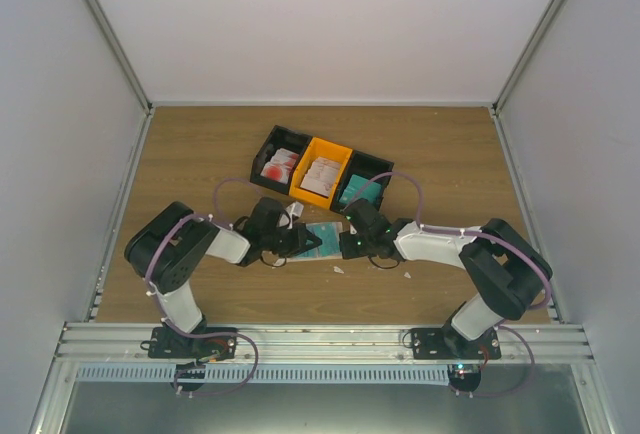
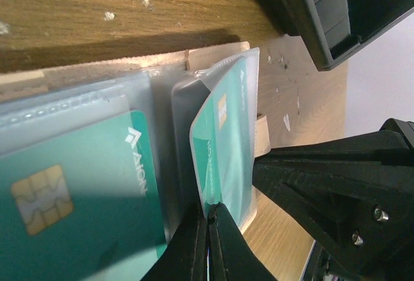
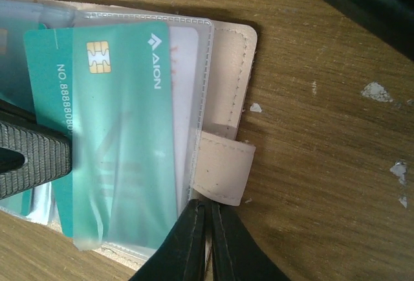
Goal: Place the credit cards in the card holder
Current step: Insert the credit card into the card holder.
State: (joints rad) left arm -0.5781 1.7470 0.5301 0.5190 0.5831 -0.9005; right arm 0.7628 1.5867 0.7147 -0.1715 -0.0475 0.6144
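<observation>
**Reader:** Where is the card holder [image 3: 228,54] lying?

**Legend:** It is lying open on the wooden tabletop [image 1: 200,154]. In the overhead view it is sitting at the centre of the frame, between the two arms. It is just below a row of three joined bins [image 1: 340,151]. The left black bin is holding red-and-white cards [image 1: 281,164]. The orange middle bin is holding pale cards [image 1: 320,176], and the right black bin is holding teal cards [image 1: 365,192].

**Reader:** What is the left pincer [image 2: 208,223] doing?

**Legend:** At the bottom centre of the left wrist view it is clenching on the lower edge of a teal credit card [image 2: 223,145]. This card is bowing outward and sitting partly inside a clear pocket [image 2: 249,87] of the holder. A second teal card [image 2: 71,177] is lying flat in the neighbouring pocket at the lower left.

**Reader:** And the right pincer [image 3: 204,216]?

**Legend:** At the bottom centre of the right wrist view its fingers are pressing together on the holder's beige edge. They are just beside the snap tab [image 3: 223,174]. In that view the gripped card is showing its chip near the top. Its left part is sticking out of the pocket. The ribbed pad of the left pincer is overlapping that card at the left edge of the frame.

**Reader:** Is anything else lying on the wood?

**Legend:** Small white scraps [image 3: 380,90] are lying at the right of that view, apart from the holder.
</observation>
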